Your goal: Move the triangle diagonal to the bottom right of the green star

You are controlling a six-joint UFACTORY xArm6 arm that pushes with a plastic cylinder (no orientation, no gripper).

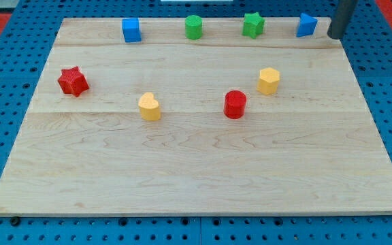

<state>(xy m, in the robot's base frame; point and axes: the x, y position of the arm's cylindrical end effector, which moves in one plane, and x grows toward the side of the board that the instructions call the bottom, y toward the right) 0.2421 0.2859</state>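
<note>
The blue triangle (307, 25) sits at the board's top edge, toward the view's right. The green star (253, 24) sits to its left on the same top row. My tip (335, 36) is at the top right corner of the board, just right of the blue triangle and apart from it by a small gap. The rod comes down from the view's top right.
A blue cube (132, 30) and a green cylinder (194, 27) stand on the top row. A red star (73, 81) is at the left. A yellow heart (150, 107), a red cylinder (235, 104) and a yellow hexagon (269, 80) lie mid-board on the wooden board (196, 177).
</note>
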